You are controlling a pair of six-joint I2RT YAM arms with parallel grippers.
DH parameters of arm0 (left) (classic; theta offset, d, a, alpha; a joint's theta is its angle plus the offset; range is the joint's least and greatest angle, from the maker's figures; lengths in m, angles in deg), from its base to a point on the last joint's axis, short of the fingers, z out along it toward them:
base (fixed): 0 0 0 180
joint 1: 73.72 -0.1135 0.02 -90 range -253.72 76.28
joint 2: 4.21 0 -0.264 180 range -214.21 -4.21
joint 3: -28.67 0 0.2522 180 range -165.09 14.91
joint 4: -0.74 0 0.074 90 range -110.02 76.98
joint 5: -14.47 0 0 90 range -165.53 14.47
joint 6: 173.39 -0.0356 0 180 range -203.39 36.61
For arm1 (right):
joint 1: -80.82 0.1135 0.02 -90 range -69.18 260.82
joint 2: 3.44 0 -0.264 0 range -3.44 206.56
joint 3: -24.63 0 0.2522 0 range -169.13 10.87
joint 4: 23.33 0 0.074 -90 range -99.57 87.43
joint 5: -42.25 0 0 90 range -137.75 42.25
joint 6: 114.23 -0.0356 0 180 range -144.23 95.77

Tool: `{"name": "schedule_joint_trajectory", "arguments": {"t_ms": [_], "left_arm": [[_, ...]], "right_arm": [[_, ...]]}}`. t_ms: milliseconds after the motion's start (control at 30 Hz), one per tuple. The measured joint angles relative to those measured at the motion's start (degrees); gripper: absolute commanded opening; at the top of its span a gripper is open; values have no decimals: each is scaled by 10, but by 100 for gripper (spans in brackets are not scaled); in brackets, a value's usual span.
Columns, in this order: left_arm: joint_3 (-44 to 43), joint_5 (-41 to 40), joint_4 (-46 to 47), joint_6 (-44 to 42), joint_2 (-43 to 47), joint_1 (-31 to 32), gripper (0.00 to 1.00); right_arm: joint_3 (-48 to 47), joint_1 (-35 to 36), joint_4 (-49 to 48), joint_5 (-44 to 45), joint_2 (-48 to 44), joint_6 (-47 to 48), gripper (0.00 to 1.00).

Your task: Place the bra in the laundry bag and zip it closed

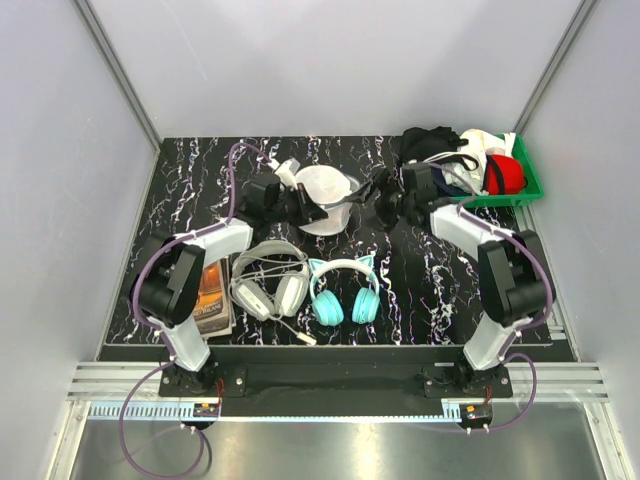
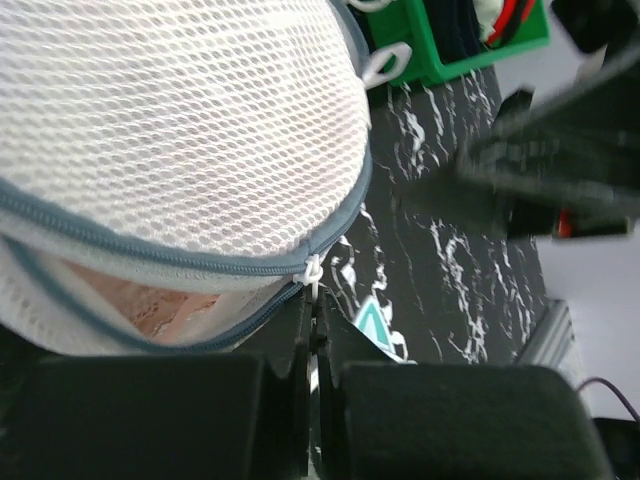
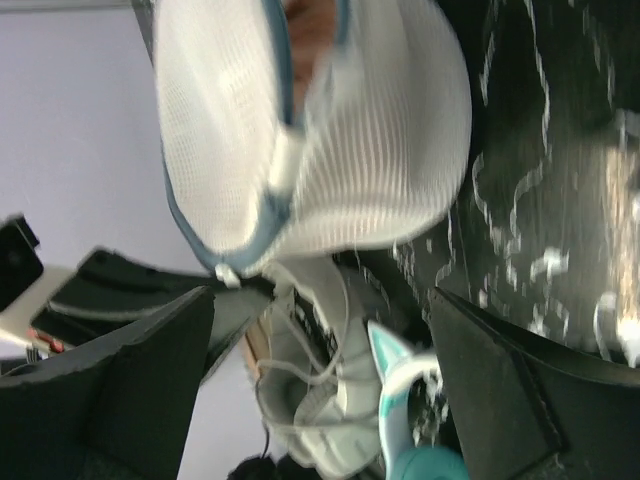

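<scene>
The white mesh laundry bag [image 1: 327,192] is held up off the table between the two arms. My left gripper [image 2: 315,312] is shut on its white zipper pull [image 2: 313,272]. The grey-blue zipper [image 2: 150,255] gapes to the left of the pull. The pink bra [image 2: 135,302] shows inside through that gap and also through the bag's opening [image 3: 305,35] in the right wrist view. My right gripper [image 3: 320,335] stands wide open just right of the bag [image 3: 330,140], with nothing between its fingers [image 3: 130,385]. From above, the right gripper [image 1: 384,200] is close to the bag's right edge.
White-grey headphones [image 1: 270,285] and teal cat-ear headphones [image 1: 345,292] lie on the marble table below the bag. A book [image 1: 212,295] sits by the left arm. A green bin [image 1: 520,188] with red, black and white garments stands at the back right.
</scene>
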Motion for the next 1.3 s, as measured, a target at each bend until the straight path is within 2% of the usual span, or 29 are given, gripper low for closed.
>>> {"name": "schedule_joint_trajectory", "arguments": {"t_ms": [167, 300, 333, 367, 433, 467, 567, 700, 833, 1033, 1067, 1100, 1167, 1267, 1300], "left_arm": [[0, 12, 14, 8, -3, 24, 0], [1, 15, 20, 8, -3, 40, 0], [1, 16, 21, 8, -3, 43, 0], [2, 18, 22, 8, -3, 45, 0], [3, 22, 21, 8, -3, 47, 0], [3, 24, 20, 8, -3, 48, 0], [3, 26, 16, 3, -3, 47, 0], [8, 21, 4, -4, 2, 39, 0], [23, 10, -21, -6, 29, -1, 0], [21, -12, -67, -15, 44, -79, 0], [21, -12, -72, -17, 44, -83, 0], [19, -7, -78, -20, 44, -85, 0], [14, 5, -78, -22, 43, -83, 0], [12, 20, -64, -18, 43, -74, 0], [12, 24, -57, -14, 42, -69, 0]], "right_arm": [[75, 31, -41, -2, -46, -82, 82], [76, 53, -78, 6, -45, -128, 65], [75, 55, -85, 6, -42, -135, 57], [75, 56, -99, 7, -37, -149, 44], [74, 56, -115, 9, -24, -167, 36], [73, 56, -118, 11, -18, -171, 23], [68, 56, -123, 17, 2, -185, 0], [60, 55, -121, 21, 9, -185, 0], [55, 42, -119, 21, 10, -157, 0], [3, 6, -77, -1, 23, -48, 0], [-14, 3, -69, -8, 30, -25, 3], [-40, 1, -50, -16, 40, 5, 30], [-94, -2, -17, -28, 62, 57, 64], [-122, -15, 1, -40, 69, 92, 84], [-120, -18, 4, -45, 67, 88, 84]]}}
